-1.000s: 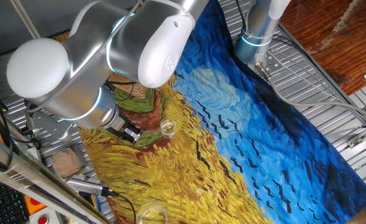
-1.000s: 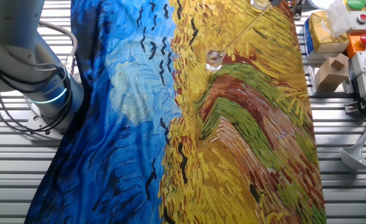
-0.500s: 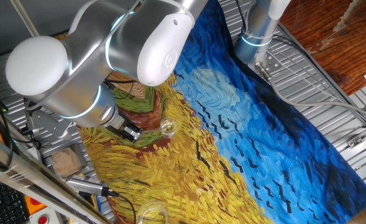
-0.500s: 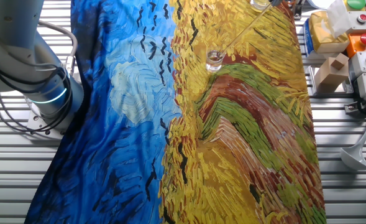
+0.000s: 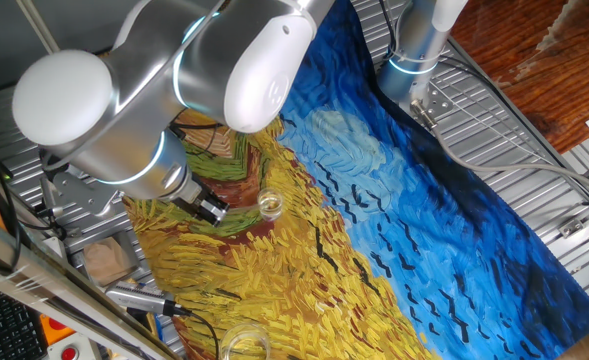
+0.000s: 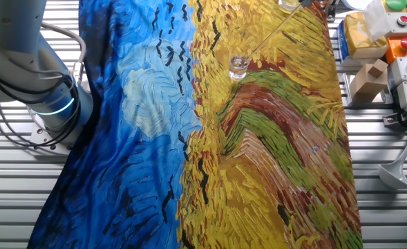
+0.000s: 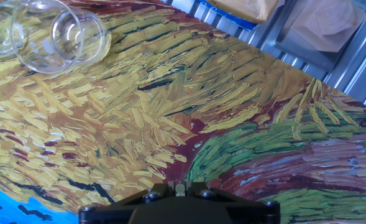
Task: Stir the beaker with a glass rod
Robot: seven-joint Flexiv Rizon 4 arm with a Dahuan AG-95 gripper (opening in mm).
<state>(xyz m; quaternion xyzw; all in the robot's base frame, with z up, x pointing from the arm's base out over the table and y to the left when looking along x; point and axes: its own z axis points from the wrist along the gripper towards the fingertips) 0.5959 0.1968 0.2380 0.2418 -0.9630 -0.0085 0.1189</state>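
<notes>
1. The black two-finger pincer [image 5: 210,210] hangs low under the big silver arm [image 5: 164,90], near the tabletop's left side in one fixed view. The glass rod is not discernible there, and how far the fingers are parted cannot be told from that view.
2. In the hand view the dark pincer shows along the bottom edge; its fingertips are close together.
3. The small clear glass beaker [image 5: 270,206], round-rimmed and faintly yellowish, stands upright just right of the pincer, apart from it.
4. In the other fixed view the beaker [image 6: 239,66] sits near the far end of the tabletop, and a thin clear glass rod [image 6: 272,31] slants from the top edge down toward it; whether its tip is inside cannot be told.
5. A wider clear glass vessel [image 5: 244,343] stands at the tabletop's near edge.
6. The yellow-and-blue painted cloth [image 6: 272,152] covers the tabletop, bare across its blue half, bordered by ribbed metal slats [image 6: 376,207].
</notes>
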